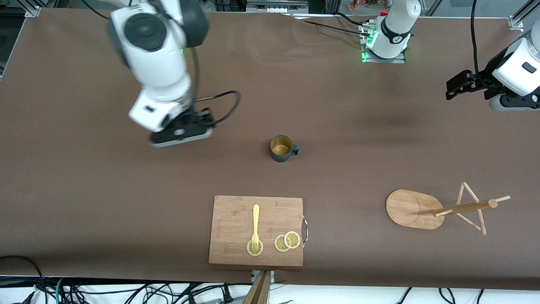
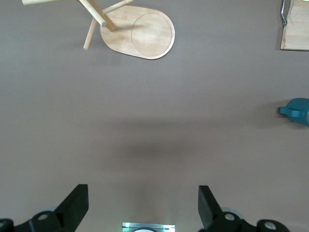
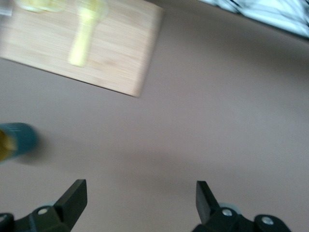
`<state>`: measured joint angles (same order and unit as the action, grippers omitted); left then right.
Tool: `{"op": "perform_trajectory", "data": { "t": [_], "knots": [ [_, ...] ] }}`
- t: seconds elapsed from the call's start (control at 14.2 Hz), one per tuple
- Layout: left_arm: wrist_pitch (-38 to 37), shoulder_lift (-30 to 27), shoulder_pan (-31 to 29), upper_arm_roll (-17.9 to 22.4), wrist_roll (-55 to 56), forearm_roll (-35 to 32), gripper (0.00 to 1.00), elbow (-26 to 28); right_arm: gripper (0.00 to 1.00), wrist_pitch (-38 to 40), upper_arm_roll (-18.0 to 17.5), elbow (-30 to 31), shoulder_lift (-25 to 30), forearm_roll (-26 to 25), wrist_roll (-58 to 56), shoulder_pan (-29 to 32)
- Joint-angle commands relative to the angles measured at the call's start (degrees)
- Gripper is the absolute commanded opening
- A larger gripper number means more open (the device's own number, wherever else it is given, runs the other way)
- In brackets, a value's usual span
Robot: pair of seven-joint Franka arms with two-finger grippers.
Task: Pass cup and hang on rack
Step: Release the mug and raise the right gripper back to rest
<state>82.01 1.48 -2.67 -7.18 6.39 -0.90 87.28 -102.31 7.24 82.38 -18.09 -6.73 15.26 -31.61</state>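
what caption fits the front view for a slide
Cup stands alone mid-table, rack unused; open right gripper beside it, open left gripper waits.

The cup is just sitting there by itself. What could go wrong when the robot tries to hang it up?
The cup has only one small handle, so the left gripper, fingers open over bare table, might grab badly and tip it. The rack has thin pegs, so the handle could miss or slide off. A bump could also topple the rack.

Brown table point(image 1: 337, 109) with cables point(image 1: 126, 293) along its near edge.
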Motion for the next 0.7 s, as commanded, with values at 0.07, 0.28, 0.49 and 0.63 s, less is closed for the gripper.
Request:
{"op": "perform_trajectory", "data": {
  "t": [0.07,0.28,0.49,0.63],
  "knots": [
    [-0.62,0.54,-0.41,-0.47,-0.41,0.55,1.00,-1.24,1.00,3.25,9.71,2.43,-0.27,6.36,-2.93,0.31],
    [-0.71,0.45,-0.32,-0.64,-0.41,0.55,1.00,-1.24,1.00,5.63,6.75,2.70,0.42,12.85,-11.71,12.57],
    [-0.88,0.45,-0.32,-0.64,-0.41,0.64,1.00,-1.24,1.00,5.81,4.12,6.11,4.80,13.14,-17.01,20.24],
    [-0.88,0.45,-0.32,-0.56,-0.41,0.64,1.00,-1.24,1.00,5.81,0.51,10.59,10.24,10.96,-17.10,26.04]
  ]
}}
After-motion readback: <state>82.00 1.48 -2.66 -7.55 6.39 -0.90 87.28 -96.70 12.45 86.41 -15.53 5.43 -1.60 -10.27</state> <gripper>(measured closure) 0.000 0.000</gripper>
